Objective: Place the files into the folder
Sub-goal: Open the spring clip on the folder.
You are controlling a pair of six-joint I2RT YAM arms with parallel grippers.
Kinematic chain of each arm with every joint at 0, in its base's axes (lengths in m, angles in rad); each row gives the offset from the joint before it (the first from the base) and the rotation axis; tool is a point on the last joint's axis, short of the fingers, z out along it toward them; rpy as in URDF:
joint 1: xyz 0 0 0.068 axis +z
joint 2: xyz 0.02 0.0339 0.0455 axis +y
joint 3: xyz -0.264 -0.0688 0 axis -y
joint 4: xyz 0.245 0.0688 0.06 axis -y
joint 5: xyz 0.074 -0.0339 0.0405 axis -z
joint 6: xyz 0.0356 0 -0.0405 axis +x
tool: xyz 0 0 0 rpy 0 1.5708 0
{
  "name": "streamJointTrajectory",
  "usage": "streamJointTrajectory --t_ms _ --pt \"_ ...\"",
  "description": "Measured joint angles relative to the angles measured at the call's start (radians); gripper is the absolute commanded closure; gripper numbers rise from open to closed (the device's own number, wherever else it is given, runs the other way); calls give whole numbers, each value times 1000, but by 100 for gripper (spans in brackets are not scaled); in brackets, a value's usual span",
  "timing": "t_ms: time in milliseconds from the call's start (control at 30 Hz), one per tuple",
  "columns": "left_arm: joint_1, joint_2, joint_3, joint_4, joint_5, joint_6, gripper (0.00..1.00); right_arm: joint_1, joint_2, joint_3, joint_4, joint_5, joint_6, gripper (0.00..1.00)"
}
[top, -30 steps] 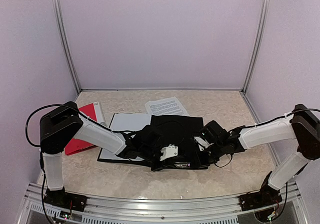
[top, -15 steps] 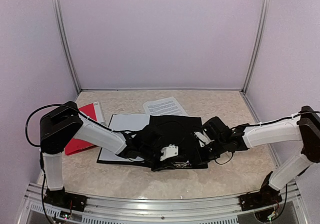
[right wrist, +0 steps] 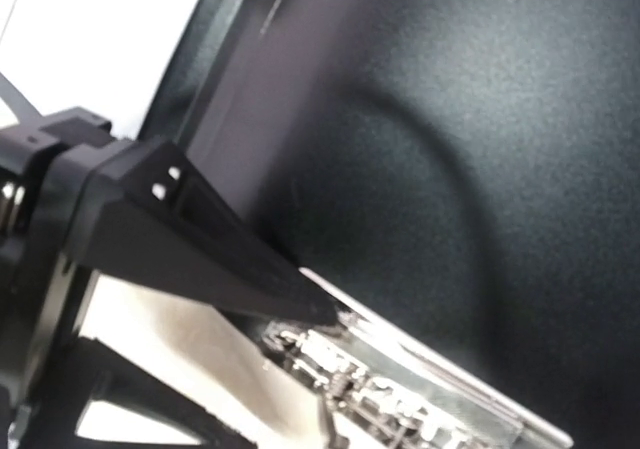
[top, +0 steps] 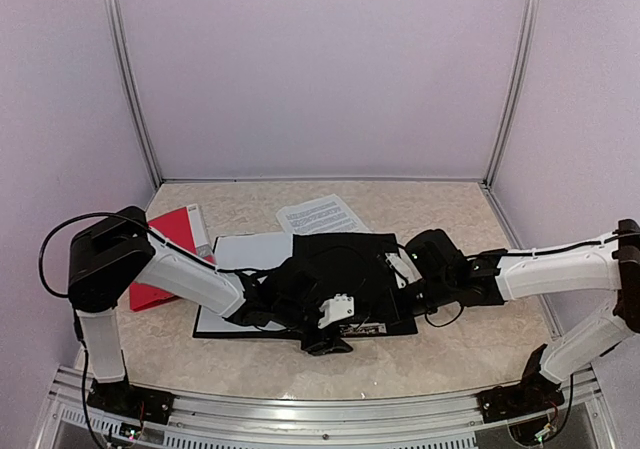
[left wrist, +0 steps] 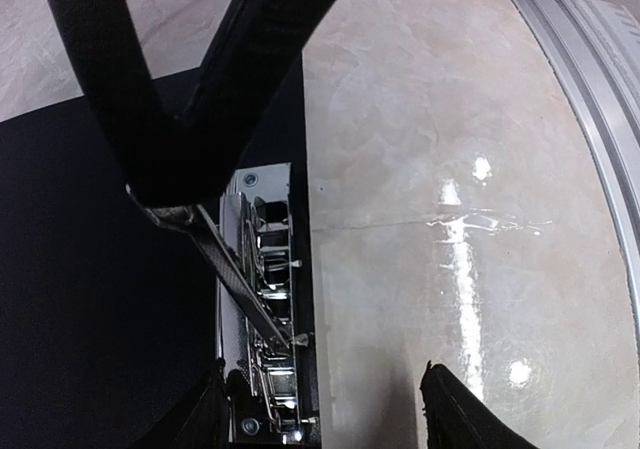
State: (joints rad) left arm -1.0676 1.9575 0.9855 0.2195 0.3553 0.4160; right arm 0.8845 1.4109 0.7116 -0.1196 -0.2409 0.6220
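Left tool (left wrist: 320,421) hangs released over the black folder's (top: 350,254) metal clip (left wrist: 262,299). Right tool (top: 402,277), clenched, sits at the folder's right edge. One printed sheet (top: 318,214) lies behind the folder.

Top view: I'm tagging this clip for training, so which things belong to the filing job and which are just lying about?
Part of the job:
- black folder
- metal clip inside it
- printed sheet behind the folder
- white sheet at the folder's left

Just lying about:
- red booklet at the far left
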Motion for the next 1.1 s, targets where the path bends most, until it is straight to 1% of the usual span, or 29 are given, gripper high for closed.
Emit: streamJointTrajectory --t_ms 33,100,267,300,333,533,700,900,1100 --pt "-1 -9 -7 0 -7 -6 34 3 -3 0 3 3 1 100" --pt "-1 -23 -15 1 -27 -17 26 11 -4 0 13 14 4 100" --pt "-2 -48 -26 3 -95 -52 22 26 -5 0 27 39 7 100" --pt "-2 -56 -32 6 -107 -58 10 32 -5 0 27 44 7 100" --pt "-2 -66 -40 9 -119 -68 2 37 -5 0 27 48 6 100" --pt "-5 -153 -122 36 -179 -130 1 83 6 33 8 80 0 100" --pt "-6 -259 -172 31 -222 -179 1 114 37 96 -8 98 -10 96" --pt "-13 -409 -200 -34 -304 -262 1 143 103 189 -26 111 -34 87" --pt "-26 -500 -235 -97 -376 -326 1 153 161 254 -33 115 -60 84"
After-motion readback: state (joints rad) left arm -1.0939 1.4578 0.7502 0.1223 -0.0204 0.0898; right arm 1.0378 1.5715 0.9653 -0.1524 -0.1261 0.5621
